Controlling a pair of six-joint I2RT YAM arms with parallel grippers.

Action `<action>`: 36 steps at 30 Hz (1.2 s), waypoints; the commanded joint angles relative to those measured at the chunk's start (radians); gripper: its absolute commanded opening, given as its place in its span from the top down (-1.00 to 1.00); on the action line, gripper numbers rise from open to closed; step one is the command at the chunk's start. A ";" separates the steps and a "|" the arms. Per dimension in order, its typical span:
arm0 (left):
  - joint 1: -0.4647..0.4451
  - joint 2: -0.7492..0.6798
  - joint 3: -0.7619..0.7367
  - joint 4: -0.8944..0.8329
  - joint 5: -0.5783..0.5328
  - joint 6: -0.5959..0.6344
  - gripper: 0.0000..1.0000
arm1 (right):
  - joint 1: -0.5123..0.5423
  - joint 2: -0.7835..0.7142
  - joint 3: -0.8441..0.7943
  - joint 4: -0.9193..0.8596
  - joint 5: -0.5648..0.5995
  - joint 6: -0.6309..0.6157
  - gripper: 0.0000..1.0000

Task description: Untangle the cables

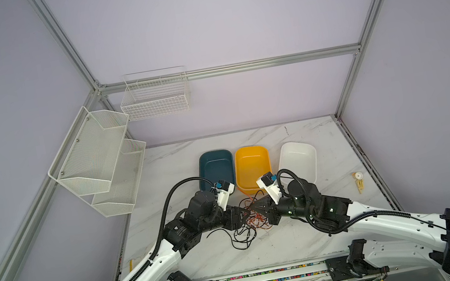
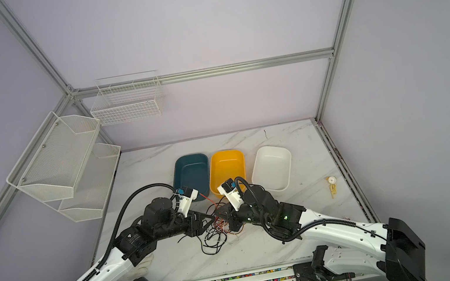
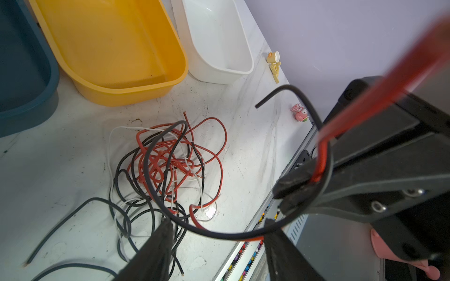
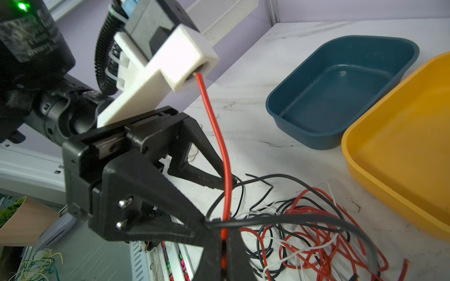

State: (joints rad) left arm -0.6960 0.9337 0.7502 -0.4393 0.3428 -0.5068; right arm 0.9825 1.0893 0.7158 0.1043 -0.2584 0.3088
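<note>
The cables (image 1: 248, 230) (image 2: 216, 237) lie as a black, red and white tangle (image 3: 170, 165) (image 4: 304, 231) on the marble table in front of the bins. My right gripper (image 4: 225, 243) (image 1: 255, 209) is shut on a red cable (image 4: 214, 126) that rises to the left wrist camera mount. A black cable (image 3: 287, 88) also passes over the outside of its fingers. Facing it from the left, my left gripper (image 3: 219, 233) (image 1: 245, 213) is open. That black cable's loop (image 3: 231, 234) crosses between its fingertips, clear of both.
Behind the tangle stand a teal bin (image 1: 213, 152), a yellow bin (image 1: 249, 148) and a white bin (image 1: 295, 143), all without cables. A small yellow clip (image 1: 359, 182) and a pink toy (image 3: 300, 114) lie near the right edge. White wire baskets (image 1: 97, 159) hang on the left wall.
</note>
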 commanded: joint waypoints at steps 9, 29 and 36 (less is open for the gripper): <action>-0.001 -0.018 0.181 -0.119 0.028 0.208 -0.36 | 0.004 -0.006 0.053 -0.029 -0.042 -0.006 1.00; -0.016 -0.045 0.103 0.022 -0.040 0.447 -0.29 | 0.004 -0.003 0.068 -0.008 -0.165 0.000 1.00; -0.021 -0.045 0.075 0.053 0.052 0.445 -0.24 | 0.004 -0.012 0.082 0.008 -0.202 0.012 1.00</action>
State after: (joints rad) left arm -0.7120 0.8951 0.8440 -0.4595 0.3580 -0.0845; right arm 0.9806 1.0939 0.7609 0.0742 -0.3908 0.3111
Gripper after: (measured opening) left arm 0.624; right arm 0.059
